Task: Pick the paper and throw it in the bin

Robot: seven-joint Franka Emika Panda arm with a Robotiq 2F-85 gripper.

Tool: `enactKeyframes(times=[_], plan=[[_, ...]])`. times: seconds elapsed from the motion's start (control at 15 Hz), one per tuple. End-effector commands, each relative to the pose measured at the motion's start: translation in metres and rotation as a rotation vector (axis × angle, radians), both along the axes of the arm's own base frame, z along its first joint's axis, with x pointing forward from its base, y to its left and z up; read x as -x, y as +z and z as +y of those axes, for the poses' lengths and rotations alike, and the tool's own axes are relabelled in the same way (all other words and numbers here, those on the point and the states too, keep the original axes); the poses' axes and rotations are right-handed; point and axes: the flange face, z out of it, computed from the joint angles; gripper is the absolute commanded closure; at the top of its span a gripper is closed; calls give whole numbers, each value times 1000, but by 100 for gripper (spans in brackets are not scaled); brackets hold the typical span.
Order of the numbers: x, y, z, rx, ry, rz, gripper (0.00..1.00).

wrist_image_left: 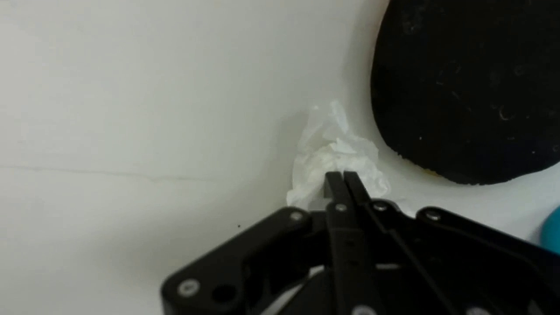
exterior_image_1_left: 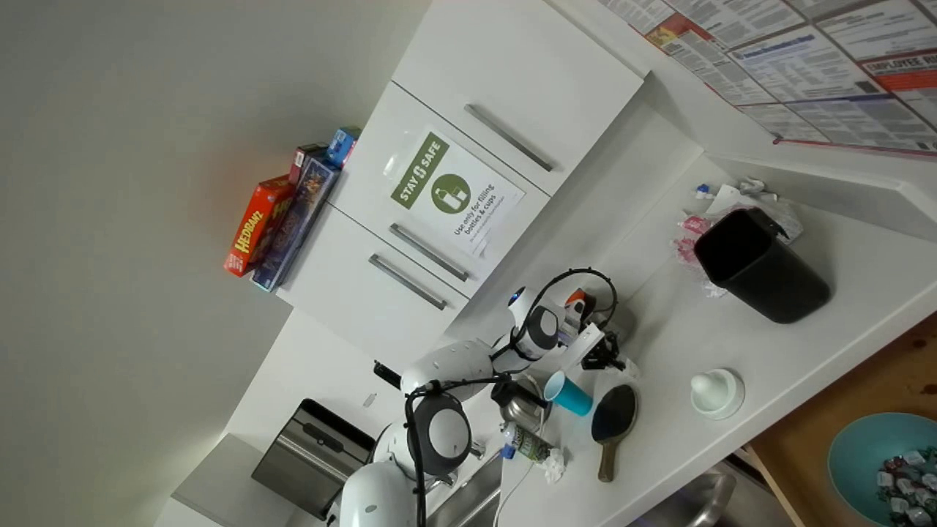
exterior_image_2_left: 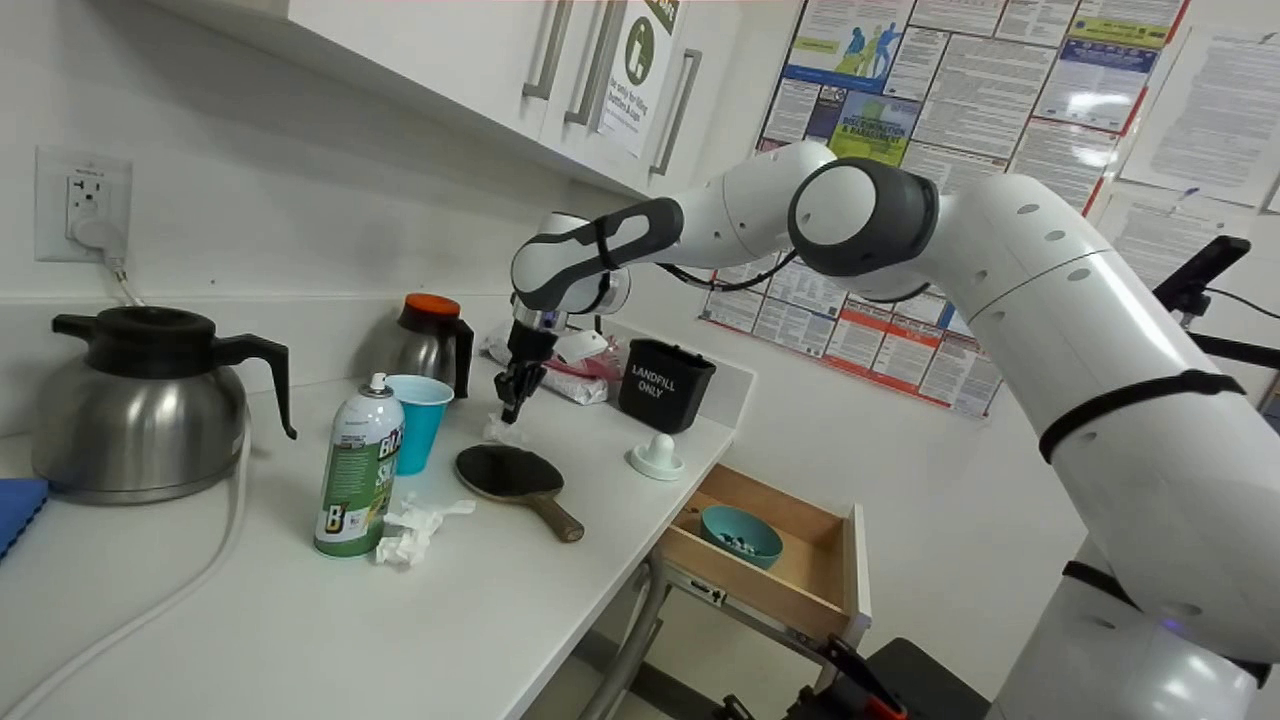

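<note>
A crumpled white paper [wrist_image_left: 315,168] lies under my gripper [wrist_image_left: 343,174] in the wrist view, beside the black paddle. The fingers are together with a thin gap and appear shut on the paper; its lower part is hidden behind them. In both exterior views the gripper [exterior_image_1_left: 621,363] [exterior_image_2_left: 510,412] is low over the counter with the paper [exterior_image_1_left: 630,369] [exterior_image_2_left: 500,432] at its tips. The paper touches the counter. The black bin [exterior_image_1_left: 776,282] [exterior_image_2_left: 664,388] stands upright at the counter's far end. Another crumpled paper [exterior_image_1_left: 554,465] [exterior_image_2_left: 412,532] lies by the spray can.
The paddle [exterior_image_1_left: 615,413] [exterior_image_2_left: 510,472] [wrist_image_left: 463,87] and a blue cup [exterior_image_1_left: 571,396] [exterior_image_2_left: 420,425] stand close to the gripper. A white round piece [exterior_image_1_left: 717,394] [exterior_image_2_left: 657,458] lies near the bin. A spray can [exterior_image_2_left: 360,470], carafe [exterior_image_2_left: 150,410] and plastic bags [exterior_image_1_left: 692,234] are around. Cabinets hang above.
</note>
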Motion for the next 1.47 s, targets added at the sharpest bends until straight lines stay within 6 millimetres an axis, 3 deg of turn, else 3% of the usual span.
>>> enactKeyframes(times=[0.0, 0.27, 0.47, 0.67, 1.07, 1.4], plan=[[-4, 5, -4, 28, 12, 11, 100], [5, 20, -19, 50, -84, -4, 100], [18, 48, -42, 41, -218, -33, 100], [36, 91, -74, 34, -389, -97, 100], [78, 173, -173, 69, -692, -255, 100], [100, 206, -260, 134, -915, -418, 100]])
